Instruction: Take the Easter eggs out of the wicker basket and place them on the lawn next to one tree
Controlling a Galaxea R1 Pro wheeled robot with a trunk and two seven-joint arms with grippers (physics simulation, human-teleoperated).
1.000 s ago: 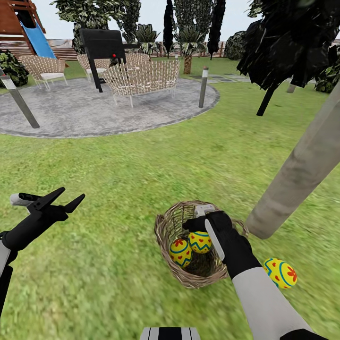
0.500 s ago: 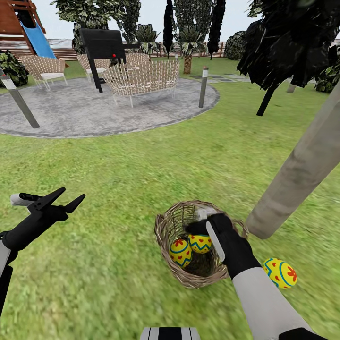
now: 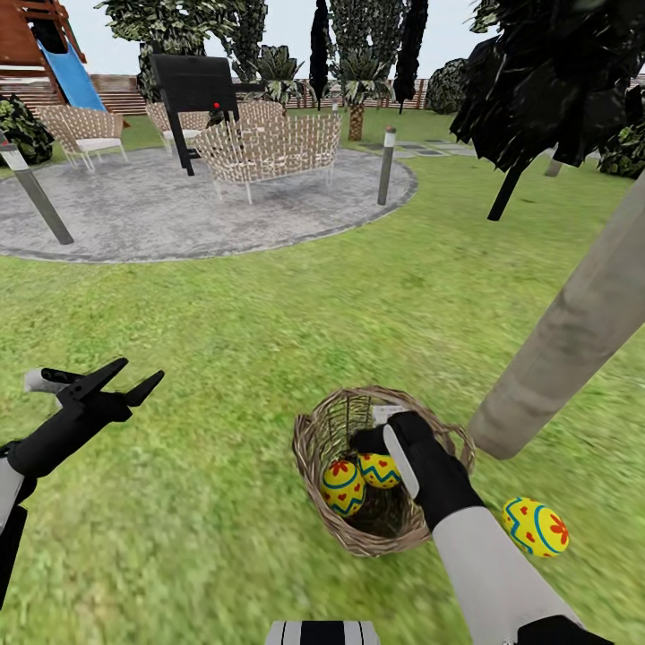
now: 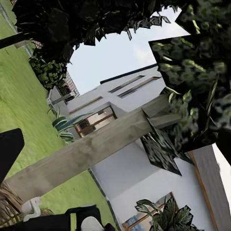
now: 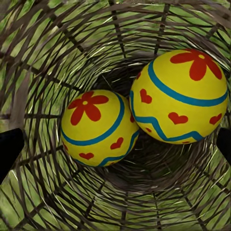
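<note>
The wicker basket stands on the lawn just left of the tree trunk. Two Easter eggs lie in it, touching: each with a red flower and red hearts. The third egg rests on the grass beside the trunk's base. My right gripper reaches down into the basket. In the right wrist view it is open, its dark fingertips at both edges, with the eggs close ahead. My left gripper hovers open over grass to the left.
A grey gravel patio with wicker chairs, a black grill and short posts lies ahead. A dark canopy hangs over the trunk. The left wrist view shows the trunk and a white house.
My right gripper has sunk slightly lower into the basket toward the two eggs. The view has shifted a little. The left arm stays almost still.
</note>
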